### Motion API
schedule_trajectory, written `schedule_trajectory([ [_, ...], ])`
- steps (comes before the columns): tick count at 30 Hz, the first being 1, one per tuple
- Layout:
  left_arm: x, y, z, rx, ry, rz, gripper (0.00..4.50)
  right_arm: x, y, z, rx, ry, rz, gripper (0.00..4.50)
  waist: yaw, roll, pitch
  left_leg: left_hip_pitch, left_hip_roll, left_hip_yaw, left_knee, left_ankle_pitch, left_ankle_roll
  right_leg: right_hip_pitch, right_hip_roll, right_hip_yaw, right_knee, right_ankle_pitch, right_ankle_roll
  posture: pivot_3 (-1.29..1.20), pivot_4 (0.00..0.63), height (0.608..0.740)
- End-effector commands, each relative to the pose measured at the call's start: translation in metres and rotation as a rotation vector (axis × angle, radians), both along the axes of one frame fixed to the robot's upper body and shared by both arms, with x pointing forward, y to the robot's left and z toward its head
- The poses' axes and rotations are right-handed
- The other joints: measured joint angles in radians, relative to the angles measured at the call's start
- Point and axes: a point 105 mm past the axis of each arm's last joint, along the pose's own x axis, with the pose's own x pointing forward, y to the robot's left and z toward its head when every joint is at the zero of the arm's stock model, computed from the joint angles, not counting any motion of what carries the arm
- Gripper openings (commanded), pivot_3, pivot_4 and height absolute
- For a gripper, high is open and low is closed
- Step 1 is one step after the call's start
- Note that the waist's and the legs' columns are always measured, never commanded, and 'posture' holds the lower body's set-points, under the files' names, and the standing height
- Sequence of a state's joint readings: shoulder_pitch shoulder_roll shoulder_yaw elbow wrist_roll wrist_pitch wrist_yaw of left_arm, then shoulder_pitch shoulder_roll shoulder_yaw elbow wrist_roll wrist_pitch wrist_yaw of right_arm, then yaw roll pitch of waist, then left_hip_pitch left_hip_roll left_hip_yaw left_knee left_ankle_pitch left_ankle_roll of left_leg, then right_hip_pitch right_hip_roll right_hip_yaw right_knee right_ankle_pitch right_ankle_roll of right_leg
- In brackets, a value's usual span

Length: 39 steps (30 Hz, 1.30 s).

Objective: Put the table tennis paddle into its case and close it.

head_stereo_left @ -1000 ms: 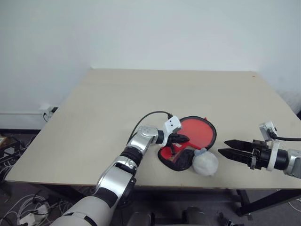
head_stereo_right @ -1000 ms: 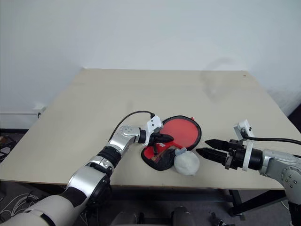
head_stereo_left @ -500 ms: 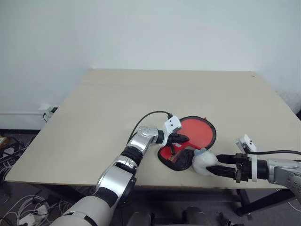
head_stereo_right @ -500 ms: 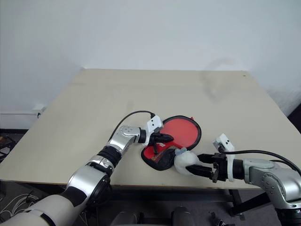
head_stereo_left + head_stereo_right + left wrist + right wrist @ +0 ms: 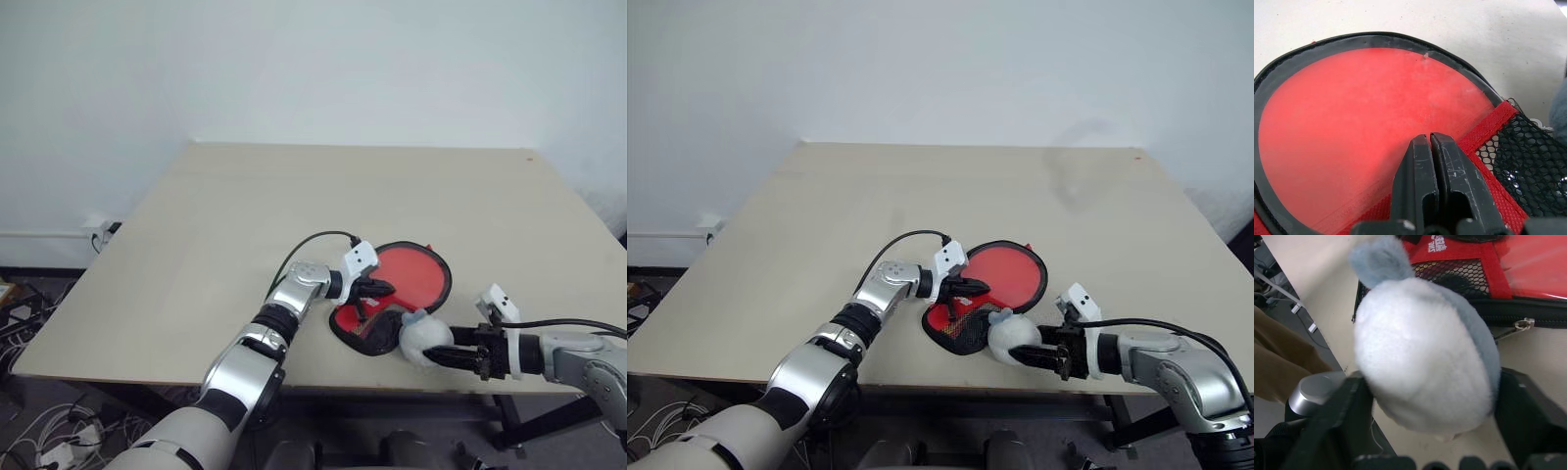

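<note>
Near the table's [image 5: 245,215] front edge the paddle [image 5: 409,274] already lies inside the case [image 5: 377,338], pinned by the closed left gripper [image 5: 377,289], while the right gripper [image 5: 1046,356] clamps the puff [image 5: 424,340]; zipping remains.

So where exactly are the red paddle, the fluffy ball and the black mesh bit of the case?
paddle [image 5: 411,274], left eye view, on the middle of its red face.
fluffy ball [image 5: 1425,372], right wrist view, on its pale front.
mesh [image 5: 1528,176], left wrist view, on the black netting beside the red trim.
</note>
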State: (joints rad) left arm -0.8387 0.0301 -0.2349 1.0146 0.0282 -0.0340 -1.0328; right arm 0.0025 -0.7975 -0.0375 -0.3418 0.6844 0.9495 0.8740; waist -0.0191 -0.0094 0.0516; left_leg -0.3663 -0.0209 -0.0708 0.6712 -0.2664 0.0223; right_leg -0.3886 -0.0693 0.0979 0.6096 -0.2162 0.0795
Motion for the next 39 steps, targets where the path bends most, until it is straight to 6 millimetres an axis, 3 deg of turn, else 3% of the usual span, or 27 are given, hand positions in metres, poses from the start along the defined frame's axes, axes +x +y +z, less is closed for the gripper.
schedule_trajectory([
  [1,0.001,-0.002,0.002,0.022,-0.017,-0.01,0.0,0.0,0.01,0.012,0.03,-0.053,0.046,2.34,0.0,0.0,0.0,0.0,0.0,0.0,0.0,0.0,0.0,0.0,0.0,0.0,0.0,0.0,0.0,0.0,0.0,0.74],
  [6,0.002,-0.001,0.001,0.027,-0.017,-0.007,0.0,-0.006,0.016,0.018,0.066,-0.06,0.086,1.15,0.0,0.0,0.0,0.0,0.0,0.0,0.0,0.0,0.0,0.0,0.0,0.0,0.0,0.0,0.0,0.0,0.0,0.74],
  [12,0.003,0.001,0.001,0.038,-0.014,0.001,0.0,-0.012,0.023,0.026,0.114,-0.074,0.143,0.36,0.0,0.0,0.0,0.0,0.0,0.0,0.0,0.0,0.0,0.0,0.0,0.0,0.0,0.0,0.0,0.0,0.0,0.74],
  [39,0.001,-0.002,-0.002,0.045,-0.009,-0.001,0.0,-0.064,0.047,0.029,0.274,0.122,0.467,0.3,0.0,-0.002,0.0,0.0,0.0,0.0,0.0,0.0,0.0,0.0,0.0,0.0,0.0,0.0,0.0,0.0,0.0,0.74],
])
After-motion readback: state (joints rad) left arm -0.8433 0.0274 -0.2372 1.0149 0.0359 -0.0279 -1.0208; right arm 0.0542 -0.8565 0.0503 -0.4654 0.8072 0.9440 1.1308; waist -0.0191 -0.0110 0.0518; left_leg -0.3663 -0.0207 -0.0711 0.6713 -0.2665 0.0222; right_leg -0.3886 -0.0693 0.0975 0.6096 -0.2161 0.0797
